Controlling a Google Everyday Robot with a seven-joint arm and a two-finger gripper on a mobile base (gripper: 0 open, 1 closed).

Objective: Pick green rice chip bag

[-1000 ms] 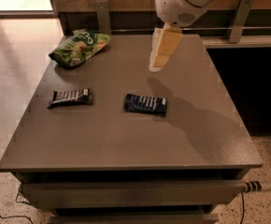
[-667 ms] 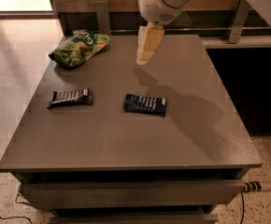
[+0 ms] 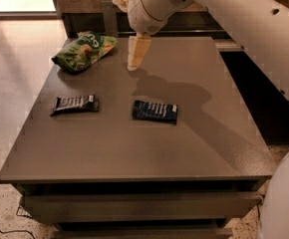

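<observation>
The green rice chip bag lies puffy and crinkled at the far left corner of the grey table. My gripper hangs from the white arm above the far middle of the table, to the right of the bag and apart from it. Its pale fingers point down. Nothing shows in it.
A black candy bar with white print lies at the left middle. A flat dark-blue packet lies near the table's centre. A dark shelf runs behind the table. Pale floor lies to the left. A cable lies on the floor at bottom left.
My gripper has moved left across the far side of the table, closer to the green bag. The objects on the table have not moved.
</observation>
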